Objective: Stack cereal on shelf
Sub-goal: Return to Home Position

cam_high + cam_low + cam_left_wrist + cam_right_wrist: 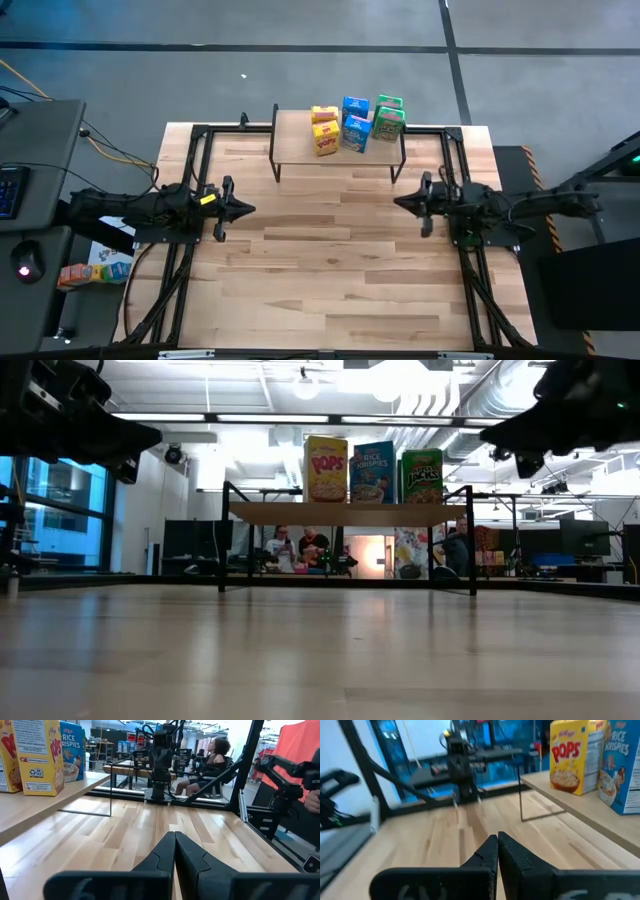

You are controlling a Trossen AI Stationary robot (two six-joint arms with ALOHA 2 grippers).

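The shelf [338, 145], a light wood top on thin black legs, stands at the table's far middle. On its top stand the cereal boxes in two rows: yellow [324, 129], blue [355, 122] and green [388, 117]. In the low view the front ones read yellow [326, 468], blue [372, 471], green [421, 475]. My left gripper [248, 209] is shut and empty above the table's left middle, pointing right. My right gripper [399, 203] is shut and empty at the right middle, pointing left. Both are clear of the shelf.
Black metal frames [190, 180] run along the table's left and right sides. People sit beyond the table's far edge [300, 546]. Bare wood planks [330, 260] lie between the grippers and the near edge.
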